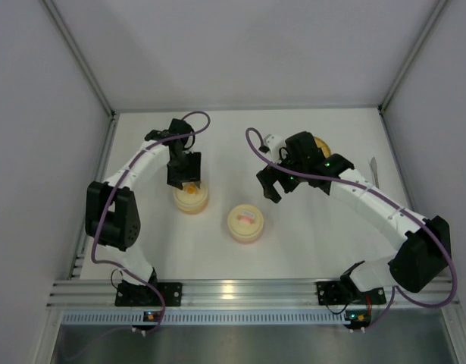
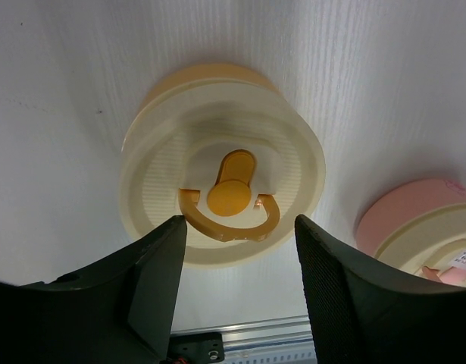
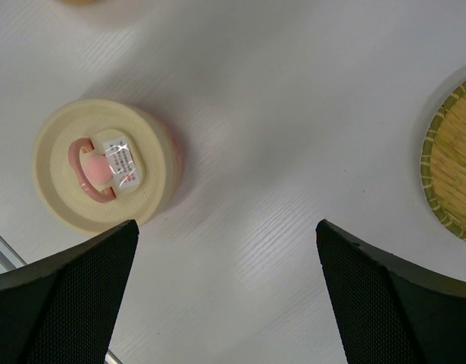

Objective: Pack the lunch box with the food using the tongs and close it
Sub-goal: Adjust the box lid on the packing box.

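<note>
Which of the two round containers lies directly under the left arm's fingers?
The orange container, with an orange knob on its cream lid. The pink container stands apart to its right, with a white label.

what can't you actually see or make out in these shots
- Food: none visible; the right wrist view crops the woven plate, and the right arm covers most of it in the top view.
- Tongs: tiny sliver, top view.
- Inside the orange-lidded tub and pink-lidded tub: lids on.

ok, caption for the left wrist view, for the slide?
Left gripper open above the cream-lidded orange lunch box, with the pink lunch box at the right edge.
</note>
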Motion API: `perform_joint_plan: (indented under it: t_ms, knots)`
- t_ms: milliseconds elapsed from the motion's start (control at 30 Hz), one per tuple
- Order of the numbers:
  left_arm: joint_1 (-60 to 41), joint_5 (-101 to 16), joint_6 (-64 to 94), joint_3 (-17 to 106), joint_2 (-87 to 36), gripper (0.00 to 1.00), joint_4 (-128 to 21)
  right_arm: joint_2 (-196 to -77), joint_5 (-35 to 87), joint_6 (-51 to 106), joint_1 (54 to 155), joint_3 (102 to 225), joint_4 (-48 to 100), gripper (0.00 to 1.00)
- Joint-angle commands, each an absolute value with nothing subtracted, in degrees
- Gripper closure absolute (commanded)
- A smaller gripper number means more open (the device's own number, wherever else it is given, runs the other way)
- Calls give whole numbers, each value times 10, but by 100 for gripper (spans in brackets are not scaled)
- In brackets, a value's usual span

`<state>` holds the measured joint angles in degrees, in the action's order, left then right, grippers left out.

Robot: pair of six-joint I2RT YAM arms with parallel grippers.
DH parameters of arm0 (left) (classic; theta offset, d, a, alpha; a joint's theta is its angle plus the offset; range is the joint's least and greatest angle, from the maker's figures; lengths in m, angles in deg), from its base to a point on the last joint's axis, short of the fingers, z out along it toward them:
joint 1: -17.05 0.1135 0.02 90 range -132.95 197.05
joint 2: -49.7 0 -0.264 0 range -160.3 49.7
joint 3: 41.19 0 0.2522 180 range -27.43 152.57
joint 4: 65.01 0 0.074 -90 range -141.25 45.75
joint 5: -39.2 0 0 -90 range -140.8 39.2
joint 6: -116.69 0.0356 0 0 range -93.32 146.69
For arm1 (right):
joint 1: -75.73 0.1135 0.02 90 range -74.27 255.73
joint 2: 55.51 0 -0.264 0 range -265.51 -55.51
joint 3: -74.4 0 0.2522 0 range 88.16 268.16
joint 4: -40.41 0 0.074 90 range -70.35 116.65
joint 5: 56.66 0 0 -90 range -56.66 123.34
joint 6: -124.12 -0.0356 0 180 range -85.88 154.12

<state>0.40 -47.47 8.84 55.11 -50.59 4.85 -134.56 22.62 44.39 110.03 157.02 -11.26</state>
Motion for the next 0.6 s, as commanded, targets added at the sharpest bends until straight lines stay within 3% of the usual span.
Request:
perform_joint_plan:
  t_ms: [0,333,567]
  knots:
    - [3,-464,90,564,-510,36,56,-1343,212,437,1092,1567,-104,1]
    - [3,-455,101,564,-517,51,58,-1344,210,440,1091,1565,-104,1]
    - [3,-460,121,599,-537,70,61,-1344,206,440,1092,1564,-104,1]
